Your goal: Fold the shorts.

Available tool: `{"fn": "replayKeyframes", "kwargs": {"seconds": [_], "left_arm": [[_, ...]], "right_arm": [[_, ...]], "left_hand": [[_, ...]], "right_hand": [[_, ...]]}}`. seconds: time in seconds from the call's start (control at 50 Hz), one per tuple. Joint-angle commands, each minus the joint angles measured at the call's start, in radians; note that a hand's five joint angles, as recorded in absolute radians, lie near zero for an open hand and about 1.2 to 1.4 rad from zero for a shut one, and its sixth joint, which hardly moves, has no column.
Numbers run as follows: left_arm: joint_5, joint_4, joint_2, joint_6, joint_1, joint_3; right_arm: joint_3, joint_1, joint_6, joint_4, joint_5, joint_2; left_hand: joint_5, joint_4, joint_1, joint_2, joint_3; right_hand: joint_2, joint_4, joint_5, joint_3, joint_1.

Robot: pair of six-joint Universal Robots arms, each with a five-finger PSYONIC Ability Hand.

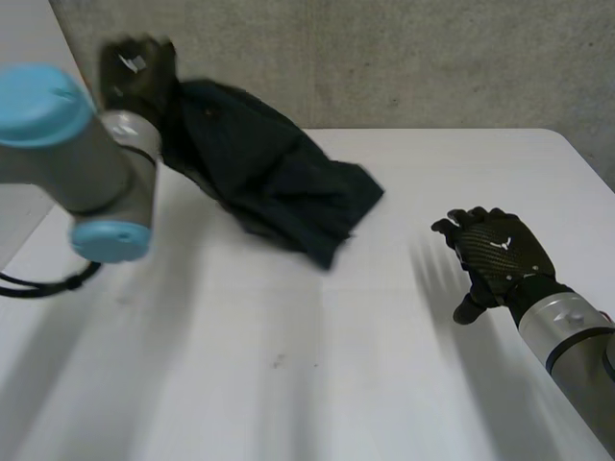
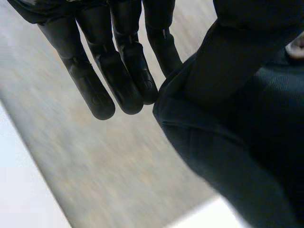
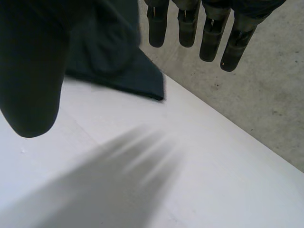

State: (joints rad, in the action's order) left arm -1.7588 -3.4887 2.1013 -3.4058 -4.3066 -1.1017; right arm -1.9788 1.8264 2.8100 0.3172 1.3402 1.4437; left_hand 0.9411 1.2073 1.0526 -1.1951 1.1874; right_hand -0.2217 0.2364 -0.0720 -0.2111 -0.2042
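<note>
I had no fold yet: left hand point(image 1: 139, 72) raised crumpled shorts point(image 1: 269, 173) off the desk's point(image 1: 288, 384) far left corner, its grip I couldn't tell, right hand point(image 1: 500, 254) spread, empty.

The white surface point(image 1: 317, 403) meets a grey, mottled wall point(image 1: 432, 58) at twelve o'clock; a small dark speck point(image 1: 277, 362) marks it toward six o'clock.
</note>
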Motion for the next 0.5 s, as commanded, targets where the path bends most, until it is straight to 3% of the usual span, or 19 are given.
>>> {"fn": "replayKeyframes", "kwargs": {"seconds": [0.02,0.16,0.28,0.34,0.36,0.44,0.5], "left_arm": [[0.045,-0.03,-0.211,0.006,0.024,-0.081],[0.134,-0.024,-0.181,0.005,0.22,-0.086],[0.17,-0.018,-0.008,0.002,0.381,-0.03],[0.171,-0.003,0.086,-0.003,0.445,-0.015],[0.171,0.017,0.12,-0.013,0.474,-0.017],[0.171,0.078,0.147,-0.075,0.548,-0.023],[0.17,0.111,0.14,-0.118,0.567,-0.026]], "right_arm": [[-0.009,0.007,0.0,0.0,0.001,-0.008],[-0.015,0.004,0.002,0.002,0.008,-0.008],[-0.015,-0.009,0.003,0.002,0.013,-0.002],[-0.015,-0.01,0.003,0.002,0.014,0.003],[-0.015,-0.01,0.003,0.002,0.014,0.003],[-0.015,-0.01,0.003,0.003,0.014,0.009],[-0.012,-0.013,0.005,0.003,0.014,0.012]], "left_hand": [[0.281,0.189,0.344,-0.201,0.209],[0.281,0.189,0.344,-0.201,0.209],[0.281,0.189,0.344,-0.201,0.209],[-0.257,-0.349,-0.194,0.337,-0.329],[-0.573,-0.665,-0.51,0.653,-0.645],[-0.843,-0.934,-0.78,0.922,-0.914],[-0.92,-1.011,-0.857,0.999,-0.991]], "right_hand": [[0.047,-0.062,0.072,0.037,0.03],[0.047,-0.062,0.072,0.037,0.03],[0.047,-0.062,0.072,0.037,0.03],[0.047,-0.062,0.072,0.037,0.03],[0.047,-0.062,0.072,0.037,0.03],[0.047,-0.062,0.072,0.037,0.03],[0.047,-0.062,0.072,0.037,0.03]]}}
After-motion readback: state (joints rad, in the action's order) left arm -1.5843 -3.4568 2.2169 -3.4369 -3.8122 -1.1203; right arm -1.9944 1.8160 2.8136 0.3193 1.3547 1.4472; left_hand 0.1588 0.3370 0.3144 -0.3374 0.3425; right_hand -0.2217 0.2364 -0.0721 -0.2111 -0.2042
